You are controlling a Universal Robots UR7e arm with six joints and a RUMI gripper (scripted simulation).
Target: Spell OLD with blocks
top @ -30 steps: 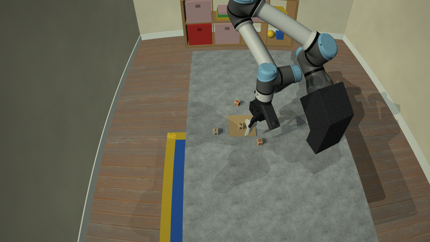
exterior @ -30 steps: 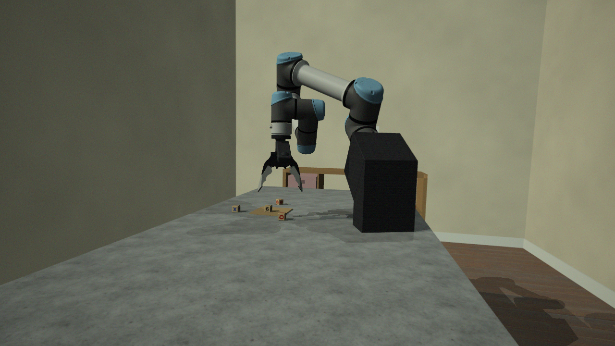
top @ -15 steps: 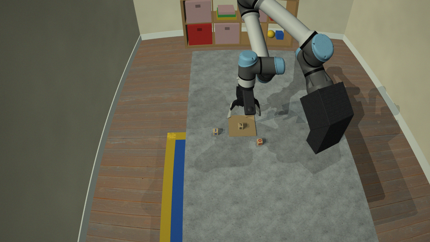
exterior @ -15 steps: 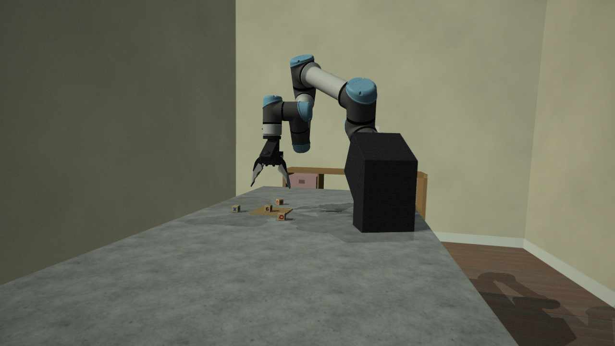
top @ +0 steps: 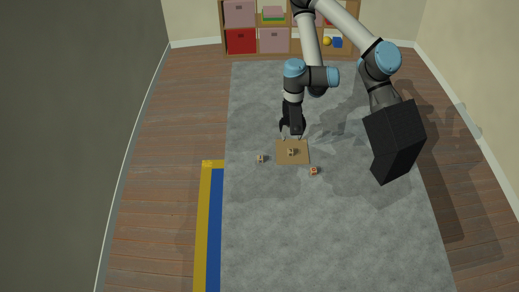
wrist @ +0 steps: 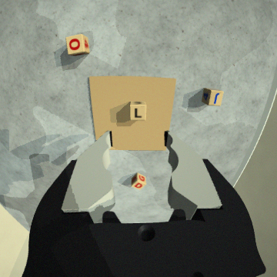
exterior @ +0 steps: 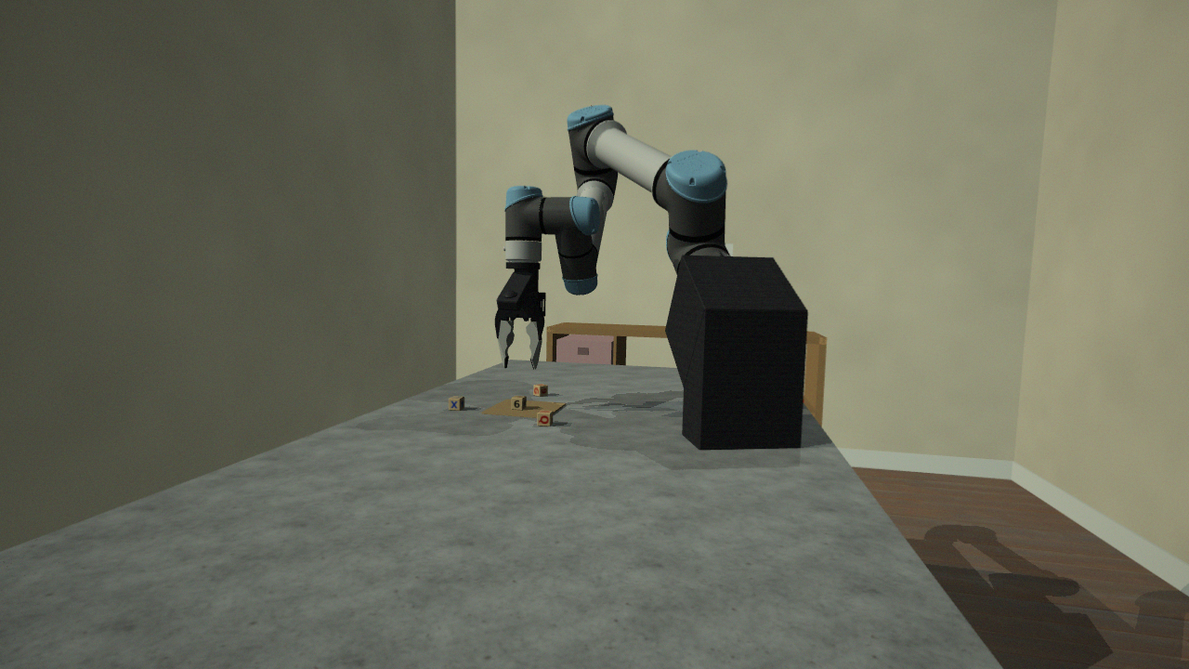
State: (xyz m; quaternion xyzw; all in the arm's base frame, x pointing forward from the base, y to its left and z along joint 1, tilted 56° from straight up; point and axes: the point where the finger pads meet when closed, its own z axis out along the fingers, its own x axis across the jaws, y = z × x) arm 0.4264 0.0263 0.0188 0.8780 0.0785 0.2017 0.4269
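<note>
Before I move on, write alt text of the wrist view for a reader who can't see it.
The open, unloaded pincer hangs above a tan mat on which one block shows a black L. Off the mat lie three more: a red O block beyond it at upper left, a blue J block at right, and a block with red D and G below.

Four blocks (top: 260, 159) (exterior: 456, 404) (wrist: 212, 97), one mat (top: 283, 159) (exterior: 499, 409) (wrist: 104, 90), one gripper (top: 291, 138) (exterior: 520, 366) (wrist: 138, 131).
</note>
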